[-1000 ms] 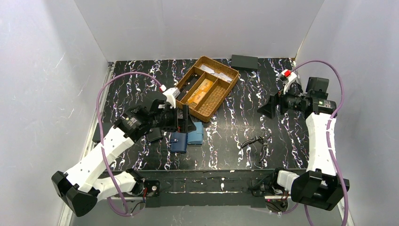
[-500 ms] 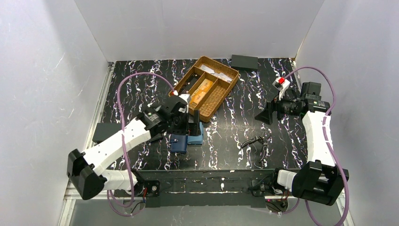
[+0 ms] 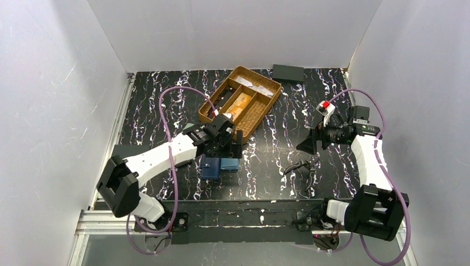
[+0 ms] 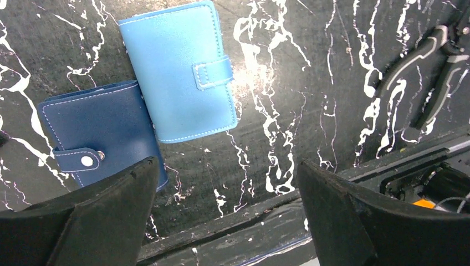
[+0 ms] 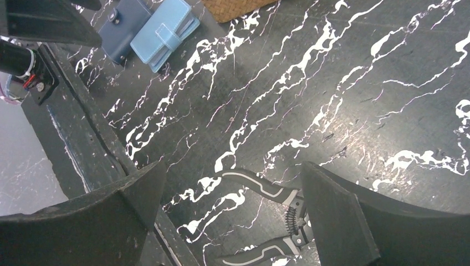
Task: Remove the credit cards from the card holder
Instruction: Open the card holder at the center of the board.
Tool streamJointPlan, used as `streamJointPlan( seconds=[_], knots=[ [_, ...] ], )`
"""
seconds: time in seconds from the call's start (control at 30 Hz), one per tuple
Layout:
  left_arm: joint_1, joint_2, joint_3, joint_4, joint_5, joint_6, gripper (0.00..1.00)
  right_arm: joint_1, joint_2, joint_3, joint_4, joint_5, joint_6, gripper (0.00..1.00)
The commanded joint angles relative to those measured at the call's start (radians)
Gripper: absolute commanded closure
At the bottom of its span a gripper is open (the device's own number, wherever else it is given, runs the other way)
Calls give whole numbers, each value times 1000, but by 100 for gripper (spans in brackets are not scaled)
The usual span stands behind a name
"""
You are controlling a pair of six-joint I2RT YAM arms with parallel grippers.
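Marbled table [image 3: 166, 111] carries the shut card holder [image 4: 177, 72] (navy wallet [image 4: 100, 133] just beside). Left pincer [image 4: 227, 163], released, hovers above. It could snag both.

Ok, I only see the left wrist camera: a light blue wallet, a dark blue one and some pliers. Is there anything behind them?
Observer: Yes, a brown wicker tray stands farther back on the table.
Operator: Is something in it?
Observer: Orange-gold cards lie in its middle compartment.
Operator: Where's the other arm?
Observer: The right tool hangs open above the table near the pliers, holding nothing.
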State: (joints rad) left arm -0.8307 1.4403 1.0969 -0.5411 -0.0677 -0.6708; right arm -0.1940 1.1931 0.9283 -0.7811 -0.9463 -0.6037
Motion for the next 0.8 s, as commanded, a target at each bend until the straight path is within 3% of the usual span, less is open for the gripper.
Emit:
streamJointPlan(
  seconds=[0.0, 0.23, 0.4, 0.77],
  knots=[
    [-1, 72, 63, -38, -58, 1, 7, 5, -29, -34, 75, -31, 4, 0],
    [-121, 243, 223, -298, -309, -30, 9, 5, -51, -75, 138, -29, 44, 0],
    [-184, 344, 297, -337, -391, -22, 14, 5, -53, -82, 148, -28, 51, 0],
    [-213, 547, 411, -381, -531, 16, 22, 5, -80, -105, 166, -19, 66, 0]
  ],
)
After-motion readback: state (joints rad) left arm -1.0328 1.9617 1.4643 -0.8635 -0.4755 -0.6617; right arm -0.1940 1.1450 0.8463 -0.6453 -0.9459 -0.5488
